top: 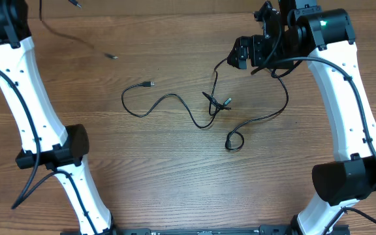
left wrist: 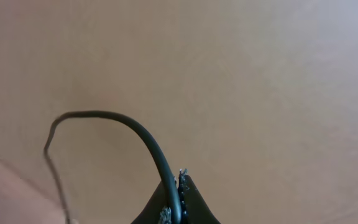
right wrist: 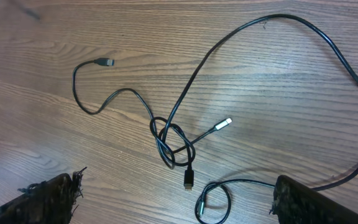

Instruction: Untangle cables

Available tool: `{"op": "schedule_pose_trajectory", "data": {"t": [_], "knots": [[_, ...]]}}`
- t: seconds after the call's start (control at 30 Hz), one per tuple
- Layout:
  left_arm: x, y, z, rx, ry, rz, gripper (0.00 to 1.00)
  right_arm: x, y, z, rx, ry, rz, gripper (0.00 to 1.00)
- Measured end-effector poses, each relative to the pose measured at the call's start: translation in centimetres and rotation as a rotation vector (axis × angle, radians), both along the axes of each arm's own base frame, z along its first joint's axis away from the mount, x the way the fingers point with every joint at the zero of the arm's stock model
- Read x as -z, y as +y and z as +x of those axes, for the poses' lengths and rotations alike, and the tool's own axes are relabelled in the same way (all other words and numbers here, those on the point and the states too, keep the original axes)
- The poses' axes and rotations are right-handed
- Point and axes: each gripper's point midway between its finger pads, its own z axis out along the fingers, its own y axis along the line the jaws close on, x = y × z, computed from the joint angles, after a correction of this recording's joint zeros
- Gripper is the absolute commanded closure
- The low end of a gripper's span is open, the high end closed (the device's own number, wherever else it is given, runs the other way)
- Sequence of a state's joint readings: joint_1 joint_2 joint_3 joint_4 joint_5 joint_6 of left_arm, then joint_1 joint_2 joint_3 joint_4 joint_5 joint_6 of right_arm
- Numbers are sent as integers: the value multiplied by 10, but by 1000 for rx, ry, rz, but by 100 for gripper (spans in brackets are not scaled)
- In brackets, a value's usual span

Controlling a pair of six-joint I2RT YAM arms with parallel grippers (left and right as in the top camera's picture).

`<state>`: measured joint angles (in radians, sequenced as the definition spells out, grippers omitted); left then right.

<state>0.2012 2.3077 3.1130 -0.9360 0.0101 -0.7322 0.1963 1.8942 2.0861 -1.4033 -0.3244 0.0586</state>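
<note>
Entry: cables [top: 204, 124], thin and black, on the wooden table [top: 175, 183].

1. Main tangle. We record it lying flat on the middle of the table, between the two arms and nearer the right one. A loose knot [right wrist: 171, 146] sits at its centre. From the knot one strand runs left in a wavy line and ends in a dark plug [right wrist: 106, 62]. A short end with a silvery tip [right wrist: 227, 121] sticks out to the right of the knot. A second short end with a black plug [right wrist: 188, 182] lies between the knot and a small loop [right wrist: 214, 200]. A long strand sweeps out to the right in a wide arc and closes into that loop. We cannot tell how many separate cords the tangle holds.

2. The lifted cord [left wrist: 145, 137]. We record it apart from the tangle, over the far left part of the table and raised off the wood. The left claw [left wrist: 178, 202] pinches it, fingers pressed together on it. From there it arches up and droops away to the left.

3. The right claw [right wrist: 176, 182]. We record it above the far side of the tangle, fingers spread wide, holding nothing.
</note>
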Motion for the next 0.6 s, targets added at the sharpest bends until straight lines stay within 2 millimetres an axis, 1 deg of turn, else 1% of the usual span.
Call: {"op": "schedule_pose_trajectory", "data": {"t": [0.1, 0.23, 0.33, 0.37, 0.47, 0.53, 0.57, 0.6], "knots": [[28, 13, 5, 1, 77, -33, 96, 0, 0, 0, 1, 1, -1, 0], [83, 33, 12, 34, 216, -110, 96, 6, 1, 3, 0, -1, 0, 0], [125, 46, 15, 83, 314, -175, 96, 23, 1, 3, 0, 26, -5, 0], [143, 51, 15, 104, 356, -193, 96, 30, 0, 1, 0, 42, -8, 0], [191, 63, 9, 144, 484, -233, 96, 44, 0, -6, -3, 85, -9, 0], [219, 72, 4, 162, 554, -238, 96, 47, 1, -7, -5, 96, -5, 0], [229, 76, 2, 170, 580, -236, 95, 47, 1, -8, -6, 97, -3, 0], [239, 80, 0, 178, 605, -229, 92, 47, 2, -7, -7, 95, 0, 0]]}}
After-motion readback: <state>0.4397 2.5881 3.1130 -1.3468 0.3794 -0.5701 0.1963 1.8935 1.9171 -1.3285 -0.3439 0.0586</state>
